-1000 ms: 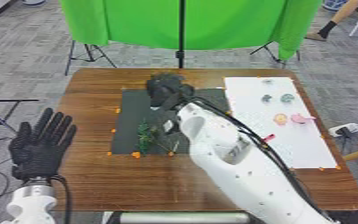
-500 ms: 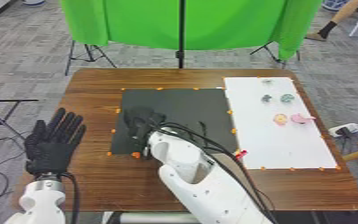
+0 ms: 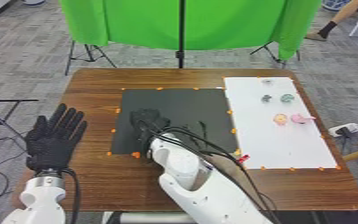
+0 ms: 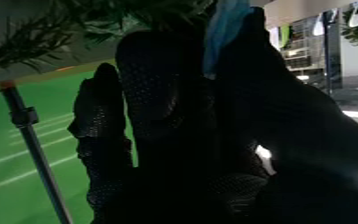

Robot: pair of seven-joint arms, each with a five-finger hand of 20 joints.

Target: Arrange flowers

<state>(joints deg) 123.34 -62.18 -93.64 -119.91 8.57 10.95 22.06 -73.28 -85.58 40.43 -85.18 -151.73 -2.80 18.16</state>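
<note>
Right hand (image 3: 147, 119) sits over the left part of the dark mat (image 3: 180, 100), middle of the head view. We can't tell if it's gripping or released. Blue piece (image 4: 229, 31) lies alongside the glove, top centre of the wrist view.

Looks like we're at the pick stage. We want a light hold on the stem, low down, clear of the leaves, then a straight lift so nothing snags. Main risk: crushing or dragging the foliage.

Greenery (image 4: 24, 44) runs across the upper left of the wrist view: narrow, spiky leaves, deep green. Blue piece looks thin and slightly see-through; we'd expect it to bend easily. We also have a pink piece (image 3: 302, 118) and a peach one (image 3: 280, 119) side by side on the white sheet (image 3: 255, 140), right of the frame.

Left hand (image 3: 51, 145) is at far left, fingers straight and spread.
</note>
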